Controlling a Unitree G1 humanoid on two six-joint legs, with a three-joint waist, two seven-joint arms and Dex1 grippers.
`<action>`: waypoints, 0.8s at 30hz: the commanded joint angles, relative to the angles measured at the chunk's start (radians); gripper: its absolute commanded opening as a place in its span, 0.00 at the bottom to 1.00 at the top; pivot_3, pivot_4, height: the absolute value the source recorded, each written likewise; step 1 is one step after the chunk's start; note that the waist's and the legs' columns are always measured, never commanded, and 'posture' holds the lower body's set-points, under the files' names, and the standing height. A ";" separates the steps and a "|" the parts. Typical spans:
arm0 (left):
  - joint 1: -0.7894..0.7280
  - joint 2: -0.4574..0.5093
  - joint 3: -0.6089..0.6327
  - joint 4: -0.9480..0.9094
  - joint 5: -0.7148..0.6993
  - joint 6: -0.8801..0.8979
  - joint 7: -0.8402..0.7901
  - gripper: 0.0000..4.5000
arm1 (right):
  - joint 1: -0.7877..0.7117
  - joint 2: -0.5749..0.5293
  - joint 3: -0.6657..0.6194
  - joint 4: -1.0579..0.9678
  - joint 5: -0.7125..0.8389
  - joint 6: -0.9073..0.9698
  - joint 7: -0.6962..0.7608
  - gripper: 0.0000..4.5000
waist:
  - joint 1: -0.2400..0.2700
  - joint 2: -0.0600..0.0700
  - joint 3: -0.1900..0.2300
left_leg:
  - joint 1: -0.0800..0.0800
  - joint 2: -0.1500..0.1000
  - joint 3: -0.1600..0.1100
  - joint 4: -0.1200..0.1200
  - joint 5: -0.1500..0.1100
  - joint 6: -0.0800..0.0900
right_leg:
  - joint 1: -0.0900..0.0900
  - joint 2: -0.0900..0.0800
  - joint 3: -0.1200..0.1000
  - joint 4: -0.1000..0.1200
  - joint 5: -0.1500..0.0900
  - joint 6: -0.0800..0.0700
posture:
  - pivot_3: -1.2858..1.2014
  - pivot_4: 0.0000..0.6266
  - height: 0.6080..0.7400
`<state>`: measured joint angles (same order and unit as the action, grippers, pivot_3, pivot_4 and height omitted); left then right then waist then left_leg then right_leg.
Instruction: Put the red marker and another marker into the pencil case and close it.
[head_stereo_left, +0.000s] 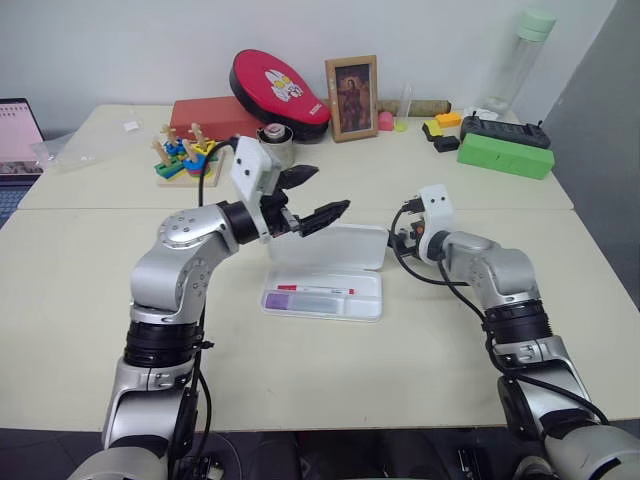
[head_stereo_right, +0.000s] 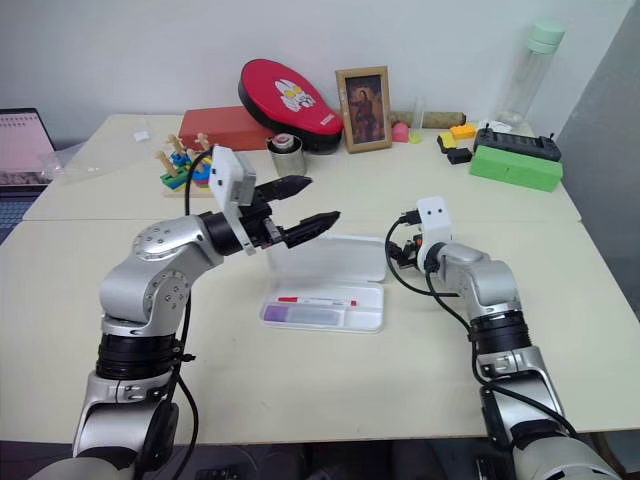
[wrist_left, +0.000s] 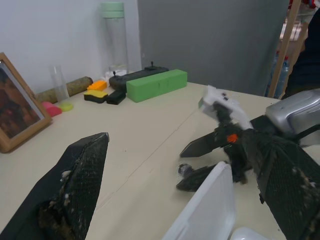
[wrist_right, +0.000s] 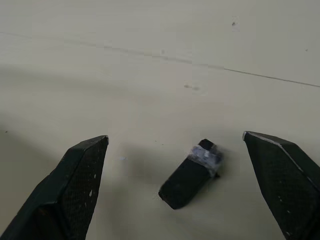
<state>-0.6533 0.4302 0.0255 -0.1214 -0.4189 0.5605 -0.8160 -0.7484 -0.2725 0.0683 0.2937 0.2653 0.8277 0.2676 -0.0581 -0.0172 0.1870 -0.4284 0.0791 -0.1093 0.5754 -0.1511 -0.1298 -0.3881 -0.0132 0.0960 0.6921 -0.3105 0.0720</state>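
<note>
From head height, both eye cameras look forward and down on the desk, sharing the pencil case. The left wrist camera looks level across it; the right wrist camera hangs close above it.

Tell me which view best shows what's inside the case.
The right eye view: the open case lies unobstructed, with the red marker and lavender marker side by side in its tray. The left eye view shows the same, with the left claw over the lid. The left wrist view catches just the raised lid's edge.
</note>
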 joint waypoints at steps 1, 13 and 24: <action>-0.028 0.008 -0.017 -0.039 0.000 -0.013 0.004 1.00 | -0.009 -0.004 0.026 0.012 -0.060 -0.031 -0.004 0.85 | 0.000 0.000 0.000 | 0.000 0.000 0.000 0.000 0.000 0.000 | 0.000 0.000 0.000 0.000 0.000 0.000 | 0.52 0.24 1.00; -0.039 0.005 -0.035 -0.008 0.011 -0.043 0.007 1.00 | 0.007 -0.008 0.003 -0.027 -0.112 -0.009 -0.012 0.20 | 0.000 0.000 0.000 | 0.000 0.000 0.000 0.000 0.000 0.000 | 0.000 0.000 0.000 0.000 0.000 0.000 | 0.52 0.24 1.00; -0.043 0.068 -0.012 0.023 -0.003 -0.071 -0.056 1.00 | -0.036 -0.073 -0.086 -0.178 -0.006 -0.230 0.179 0.07 | -0.001 0.000 0.000 | 0.000 0.000 0.000 0.000 0.000 0.000 | 0.000 0.000 0.000 0.000 0.000 0.000 | 0.52 0.24 1.00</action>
<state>-0.6778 0.4658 -0.0090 -0.0666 -0.4022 0.5109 -0.8326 -0.7601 -0.3330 0.0226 0.2311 0.1826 0.6638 0.3434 -0.0586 -0.0170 0.1871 -0.4285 0.0790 -0.1090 0.5745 -0.1511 -0.1298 -0.3886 -0.0132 0.0962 0.6916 -0.3106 0.0721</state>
